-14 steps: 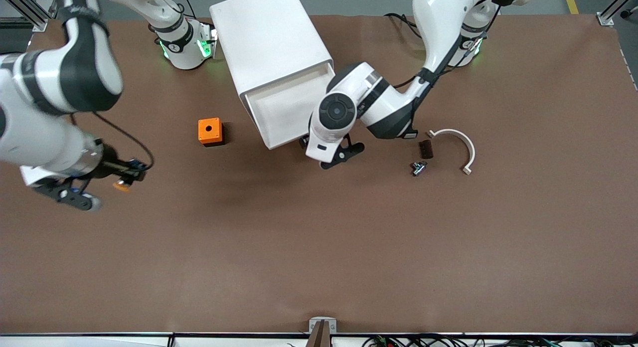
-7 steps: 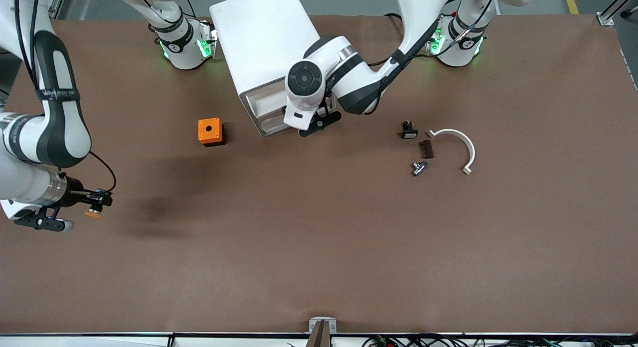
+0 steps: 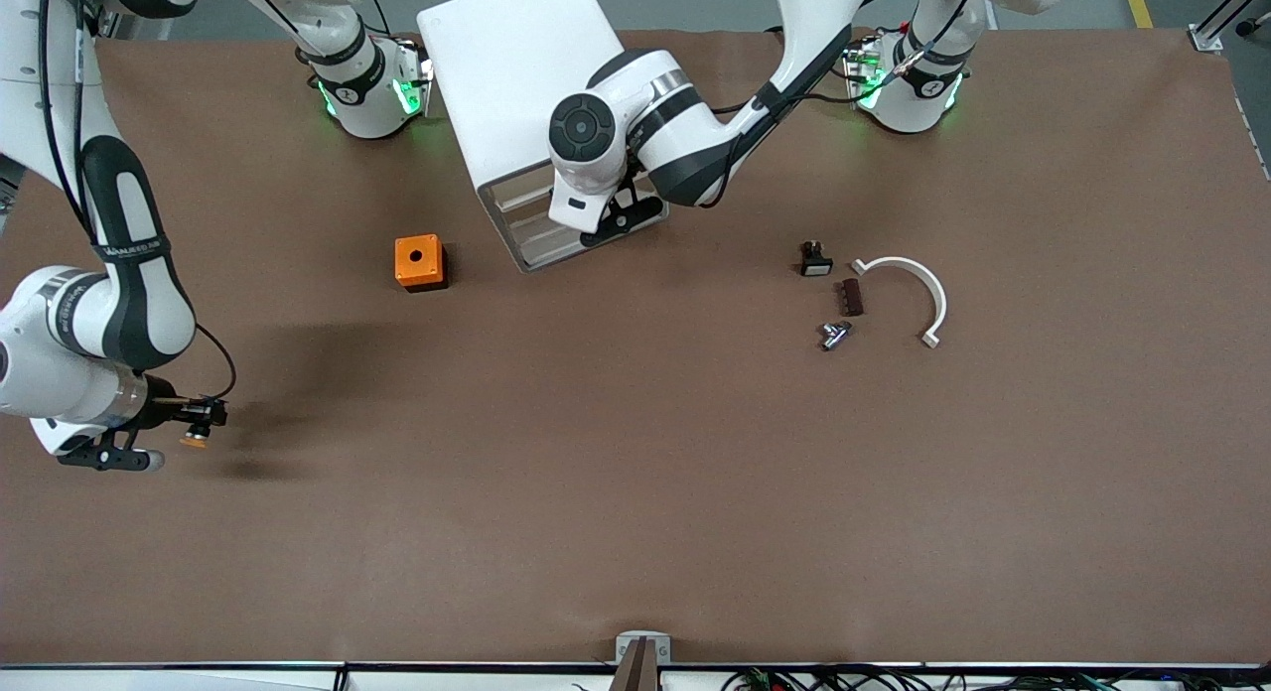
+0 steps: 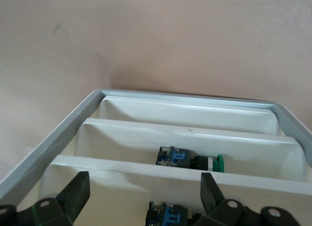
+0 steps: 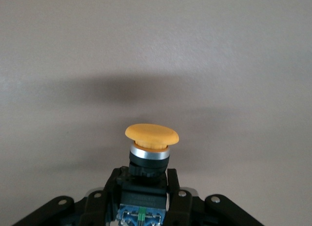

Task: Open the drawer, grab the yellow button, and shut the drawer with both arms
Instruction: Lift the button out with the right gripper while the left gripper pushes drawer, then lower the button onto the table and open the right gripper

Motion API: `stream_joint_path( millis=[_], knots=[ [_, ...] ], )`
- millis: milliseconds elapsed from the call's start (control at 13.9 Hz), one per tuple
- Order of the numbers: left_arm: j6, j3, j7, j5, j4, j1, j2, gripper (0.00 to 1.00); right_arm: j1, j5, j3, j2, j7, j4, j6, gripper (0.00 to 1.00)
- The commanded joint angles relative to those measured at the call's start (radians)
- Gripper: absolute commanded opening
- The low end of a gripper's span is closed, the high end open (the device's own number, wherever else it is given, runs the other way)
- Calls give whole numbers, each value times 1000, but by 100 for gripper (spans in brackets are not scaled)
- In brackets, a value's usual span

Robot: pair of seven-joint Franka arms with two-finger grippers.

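Brown matte tabletop fills the front frame, with a strip of grey floor along the top edge and cables along the bottom. The right arm's upper links run off the frame's left edge, and the left arm's forearm covers the upper part of the cabinet front, so the drawer is only partly seen — it looks pushed in flush, though I can't be sure.

Low at the frame's left edge, the right gripper hangs over bare table, its fingers clamped on the button. The right wrist view confirms it — the round orange cap juts out past the pads.

Top centre, the left gripper sits at the cabinet front with its jaws spread wide, gripping nothing. In its wrist view two other push buttons lie in the drawers below, one green-capped.

An orange cube with a hole stands in the frame's left-centre. Right of centre sit a small black-and-white switch, a dark block, a metal fitting and a white curved bracket.
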Motion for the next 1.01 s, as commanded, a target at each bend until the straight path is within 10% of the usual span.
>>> stream_joint_path(
  millis=[0, 72, 144, 215, 934],
  knots=[
    [11, -10, -49, 13, -46, -28, -26, 100, -24, 14, 19, 42, -63, 21, 43, 0],
    [11, -10, -49, 13, -49, -32, -26, 100, -24, 14, 19, 50, -63, 22, 48, 2],
    [11, -10, -49, 13, -54, -43, -26, 100, -24, 16, 19, 50, -65, 22, 50, 66],
    [11, -8, -49, 15, -57, -43, -28, 100, -24, 18, 19, 50, -63, 22, 50, 100],
    [-41, 18, 25, 165, -6, 369, -136, 100, -4, 16, 27, -117, 22, 68, -249, 100]
  ],
)
